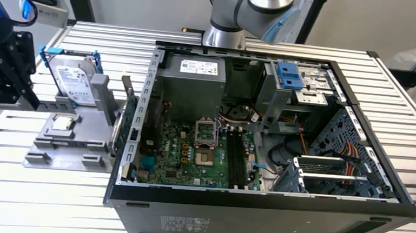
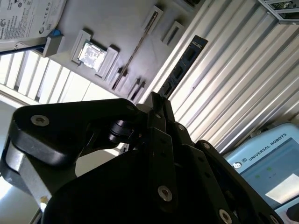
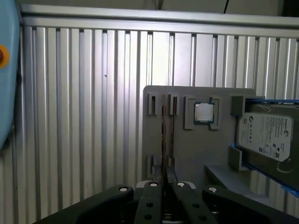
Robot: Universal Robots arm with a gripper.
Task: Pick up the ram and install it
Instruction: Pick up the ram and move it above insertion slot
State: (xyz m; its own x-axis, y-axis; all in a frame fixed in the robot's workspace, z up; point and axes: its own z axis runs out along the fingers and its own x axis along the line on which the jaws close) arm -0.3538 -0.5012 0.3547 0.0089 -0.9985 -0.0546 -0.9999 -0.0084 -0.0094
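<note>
— While the ram (image 3: pixel 163 135) stands on its thin edge in a slot along one side of the gray holder (image 3: pixel 196 154), what is the gripper (image 3: pixel 164 179) doing?
— Hanging away from the holder, lined up with the ram, fingers closed on another ram stick

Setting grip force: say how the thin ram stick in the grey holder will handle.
The thin dark ram stick looks light and probably stiff but fragile. On edge in the grey slotted holder, it could tip if nudged.
</note>
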